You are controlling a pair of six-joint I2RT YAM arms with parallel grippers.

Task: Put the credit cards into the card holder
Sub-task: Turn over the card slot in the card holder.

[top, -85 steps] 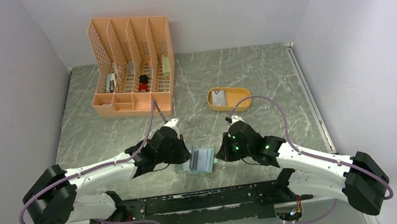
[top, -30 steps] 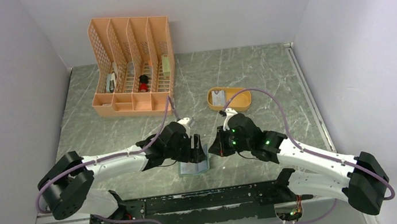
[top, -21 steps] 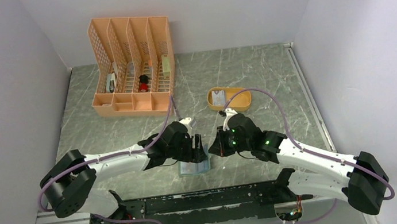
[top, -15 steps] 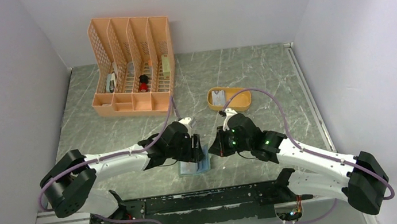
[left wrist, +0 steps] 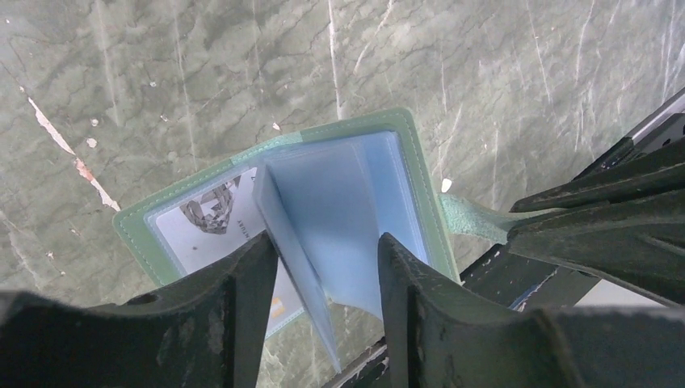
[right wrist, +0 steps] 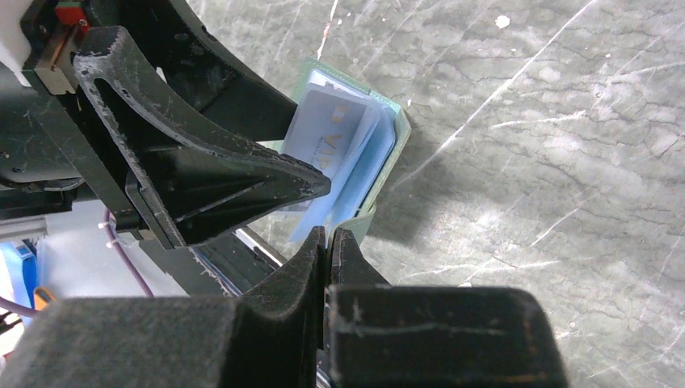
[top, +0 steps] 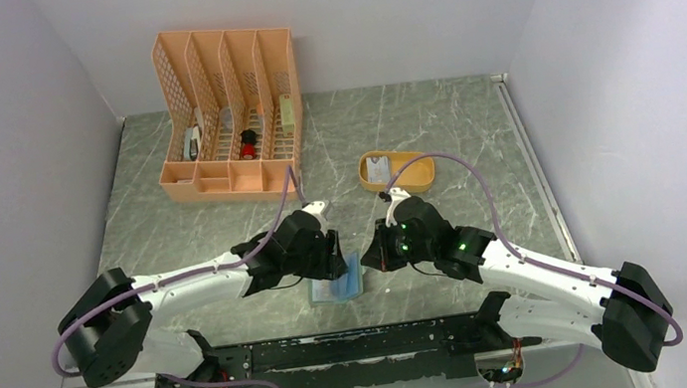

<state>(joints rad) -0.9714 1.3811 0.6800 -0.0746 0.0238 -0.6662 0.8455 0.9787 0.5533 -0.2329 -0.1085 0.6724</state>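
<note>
The sage-green card holder (top: 337, 288) lies open near the table's front edge, its pale blue sleeves (left wrist: 355, 202) fanned up. One credit card (left wrist: 212, 217) with a diamond drawing sits in the left sleeve, and the right wrist view shows it too (right wrist: 327, 129). My left gripper (left wrist: 327, 242) hangs over the holder with its jaws apart, one upright sleeve leaf between them. My right gripper (right wrist: 329, 233) is shut on the holder's green snap tab (left wrist: 472, 220). Another pale credit card (top: 376, 169) lies in the mustard-yellow tray (top: 417, 176).
A peach lattice desk organizer (top: 228, 109) with small items stands at the back left. The black rail (top: 340, 350) between the arm bases runs just in front of the card holder. The marble table (top: 429, 112) is walled on three sides.
The left gripper came in from the left to stand over the holder and its jaws have opened around the raised sleeve leaf. The right gripper has stayed shut on the tab.
</note>
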